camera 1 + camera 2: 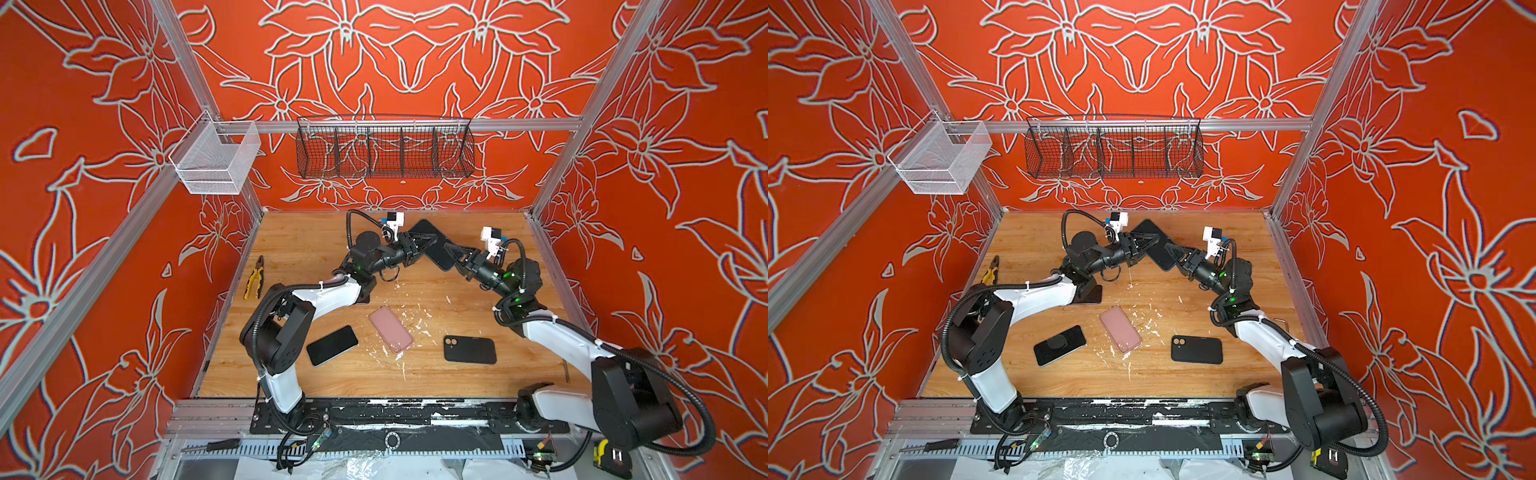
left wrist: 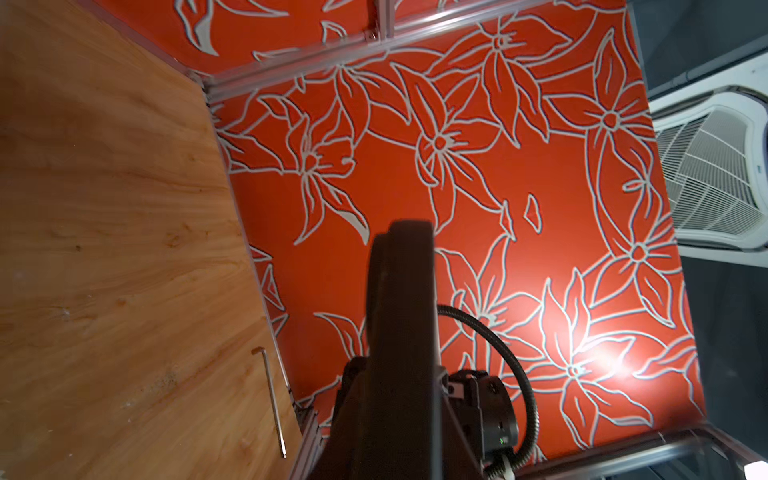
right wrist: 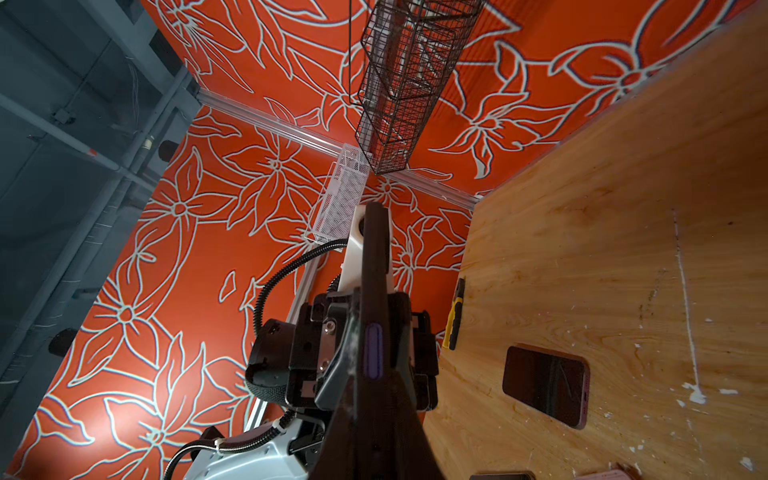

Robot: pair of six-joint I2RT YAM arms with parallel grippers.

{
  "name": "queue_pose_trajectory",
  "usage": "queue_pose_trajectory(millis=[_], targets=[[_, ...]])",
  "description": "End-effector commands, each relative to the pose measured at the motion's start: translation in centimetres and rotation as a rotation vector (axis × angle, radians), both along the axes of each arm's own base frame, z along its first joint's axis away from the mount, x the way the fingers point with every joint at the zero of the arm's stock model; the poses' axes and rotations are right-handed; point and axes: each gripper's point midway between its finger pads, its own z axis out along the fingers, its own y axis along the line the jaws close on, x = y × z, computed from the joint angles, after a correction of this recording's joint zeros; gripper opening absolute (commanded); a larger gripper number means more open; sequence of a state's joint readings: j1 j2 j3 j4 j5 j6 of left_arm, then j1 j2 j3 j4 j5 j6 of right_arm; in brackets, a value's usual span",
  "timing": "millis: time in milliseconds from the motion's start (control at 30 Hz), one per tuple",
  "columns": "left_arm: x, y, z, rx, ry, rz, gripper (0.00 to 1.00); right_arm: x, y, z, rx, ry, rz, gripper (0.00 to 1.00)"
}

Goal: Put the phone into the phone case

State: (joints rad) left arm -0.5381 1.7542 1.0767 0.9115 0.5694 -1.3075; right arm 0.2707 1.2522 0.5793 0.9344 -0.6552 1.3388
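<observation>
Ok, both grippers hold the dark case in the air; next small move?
Probably press with the left gripper while the right gripper holds firm: on the dark case two layers look stepped in the left wrist view, so seemingly not flush.

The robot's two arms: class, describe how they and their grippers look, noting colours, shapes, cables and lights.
The left arm and right arm pair white link shells with black rounded joints. A black ribbed cable conduit, fastened with white zip ties, runs along each. Green lights glow near the wrists. The left gripper and right gripper are black with tapering fingers, each beside a white camera block.
</observation>
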Motion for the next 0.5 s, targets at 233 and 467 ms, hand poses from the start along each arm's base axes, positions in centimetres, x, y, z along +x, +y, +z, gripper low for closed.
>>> queue_pose_trajectory(millis=[233,467], targets=[[-0.1,1.2,3.1,0.032,-0.09,0.067,0.0,-1.2,0.3,3.1,-0.03,-0.129,0.024,0.18],[-2.2,2.2,4.8,0.091,-0.141,-0.187,0.0,-3.3,-0.8,4.6,-0.072,-0.187,0.22,0.45]])
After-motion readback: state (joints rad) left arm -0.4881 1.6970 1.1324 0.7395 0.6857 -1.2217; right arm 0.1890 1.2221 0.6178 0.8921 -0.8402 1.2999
